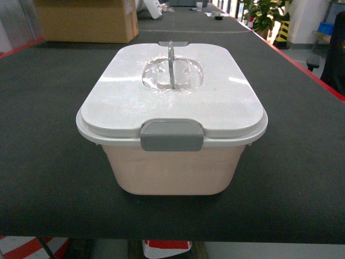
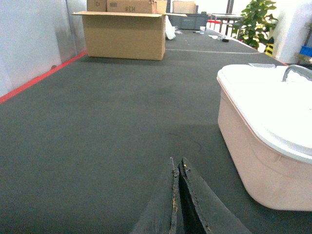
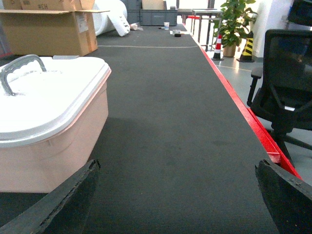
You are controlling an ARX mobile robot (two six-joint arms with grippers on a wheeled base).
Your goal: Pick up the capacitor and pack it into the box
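Where the head view looks down and forward, a long table (image 1: 48, 178) covered in dark grey ribbed matting fills most of the frame, edged in red along its right side and at the upper left; it runs away toward the top of the picture, where small items too far off to identify lie on it. A brown cardboard carton (image 1: 86, 20) stands at the upper left of the head view, flaps open in the left wrist view; a potted plant (image 1: 264, 13) sits at the upper right beside a yellow-and-black striped post; a black office chair (image 3: 285, 92) stands off the table at the right edge of the right wrist view, on a pale floor.

The box (image 1: 172, 162), a pale pink tub with rounded corners, sits in the middle of the head view on the matting; its white lid (image 1: 172, 91) is on, a grey latch (image 1: 172, 135) lies down over the near rim, and the grey handle (image 1: 171, 62) stands upright in a recess at the lid's centre; its contents are hidden, and no capacitor can be made out anywhere.

The left gripper (image 2: 176, 195) shows at the bottom centre of its wrist view, its dark fingers pressed together, just left of the box and apart from it; the right gripper (image 3: 178, 200) has its fingers spread wide to the bottom corners, holding nothing, the box at the left of that frame.
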